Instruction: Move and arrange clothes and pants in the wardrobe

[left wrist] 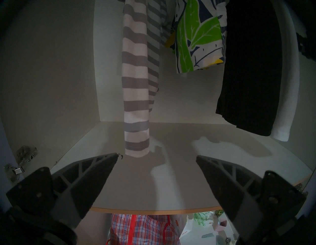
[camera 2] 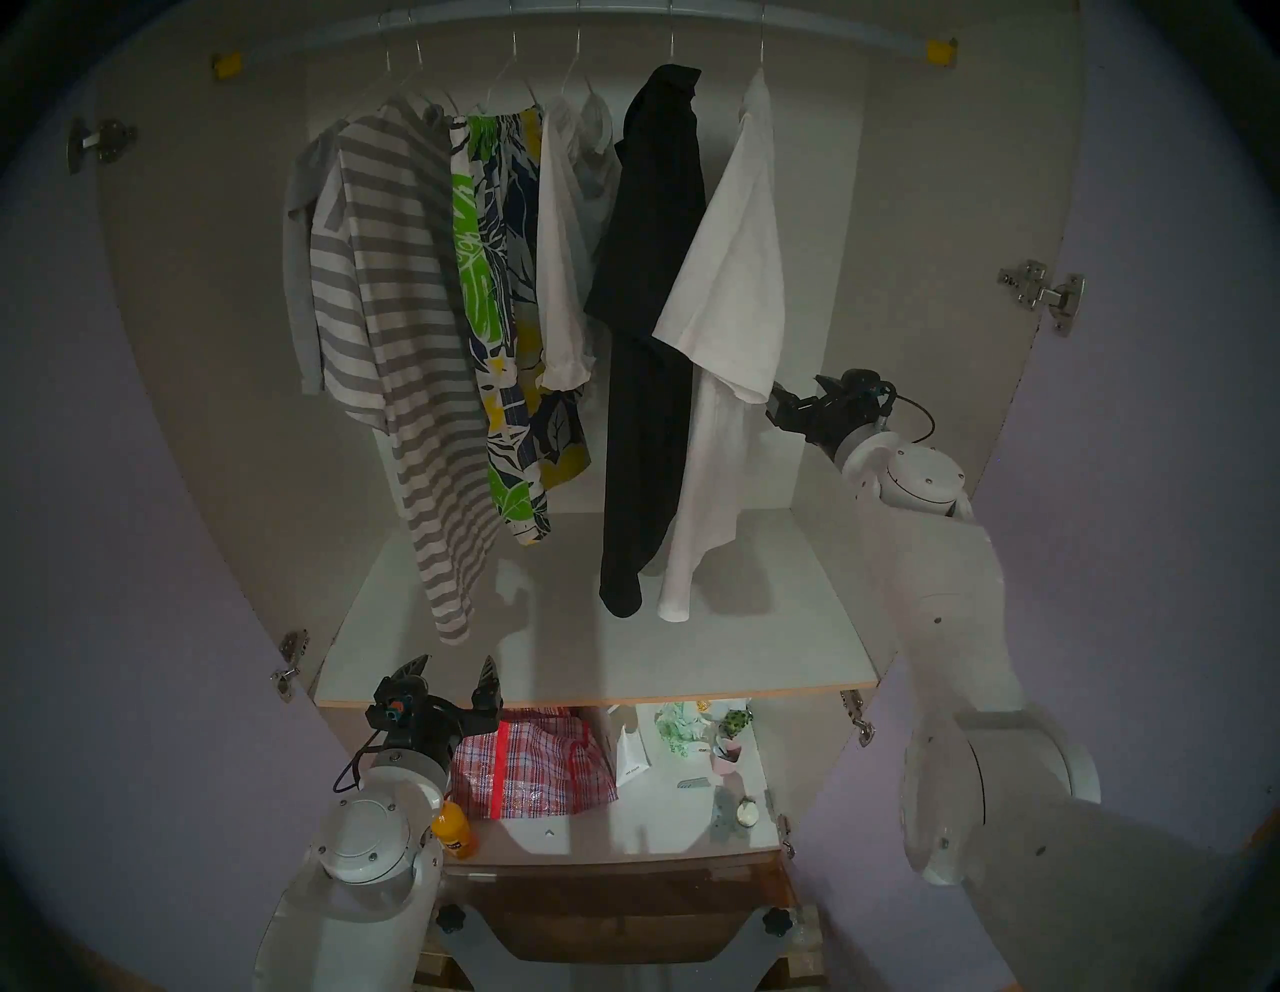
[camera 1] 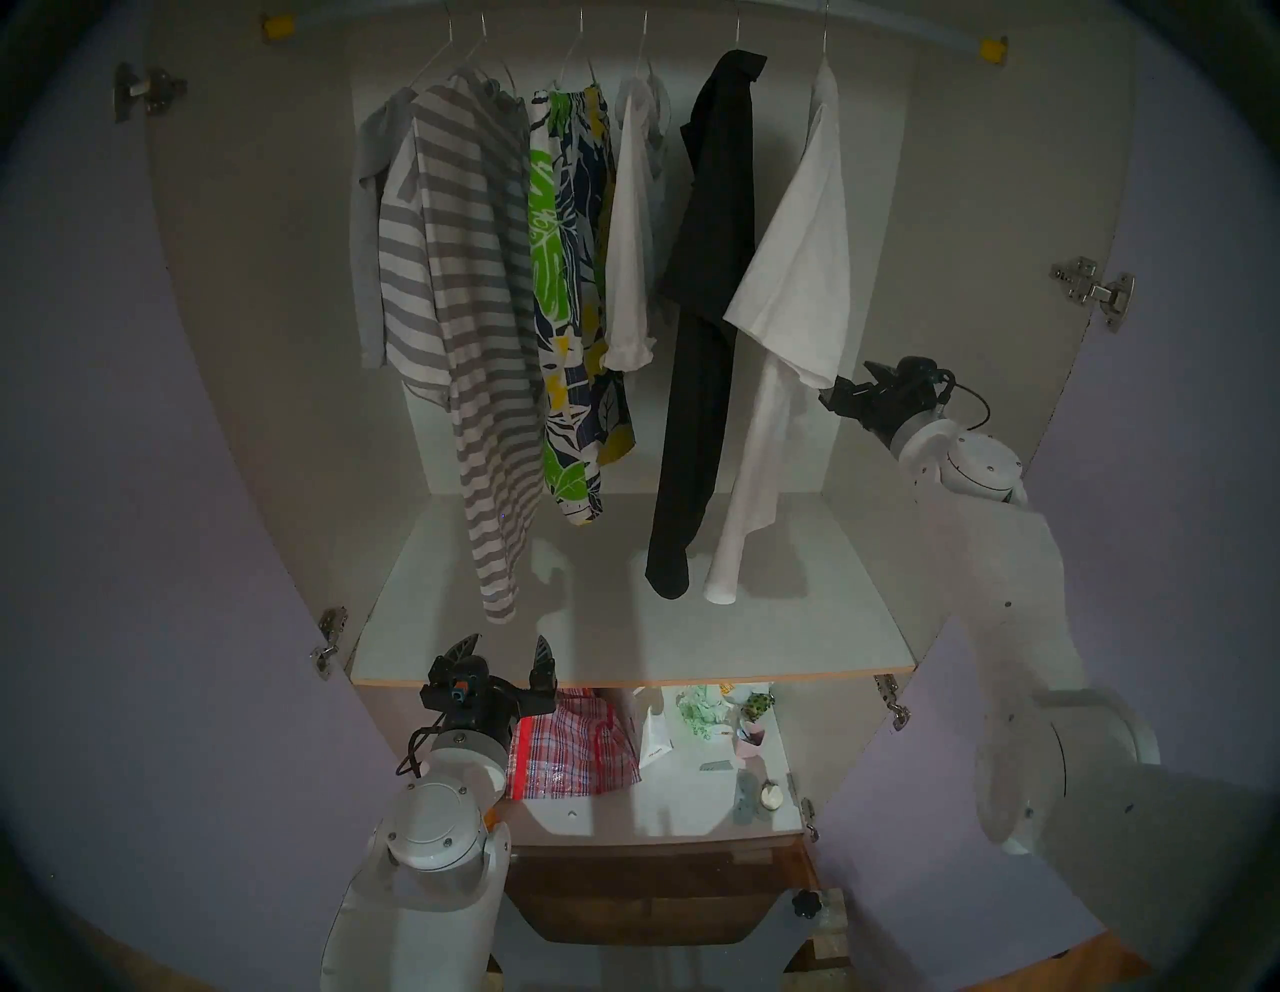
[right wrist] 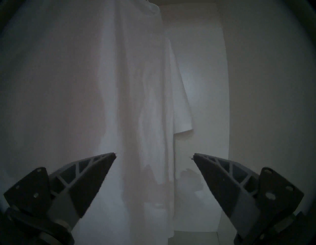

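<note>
Head views: wardrobe [camera 1: 970,208] doors swung wide; six garments hang on rail [camera 1: 900,31]: grey top [camera 1: 367,228], striped shirt [camera 1: 464,332], leaf-print piece [camera 1: 568,291], small white top [camera 1: 630,249], black garment [camera 1: 706,312], white T-shirt [camera 1: 796,277]. Left pincer [camera 1: 504,651] low before shelf [camera 1: 623,623], spread, empty. Right pincer [camera 1: 841,388] just beside T-shirt sleeve.

Left wrist: fingers [left wrist: 95,178] apart, striped shirt hem near, plaid bag [left wrist: 142,229] below shelf.

Right wrist: fingers [right wrist: 92,178] apart, nothing between; T-shirt ahead.
</note>
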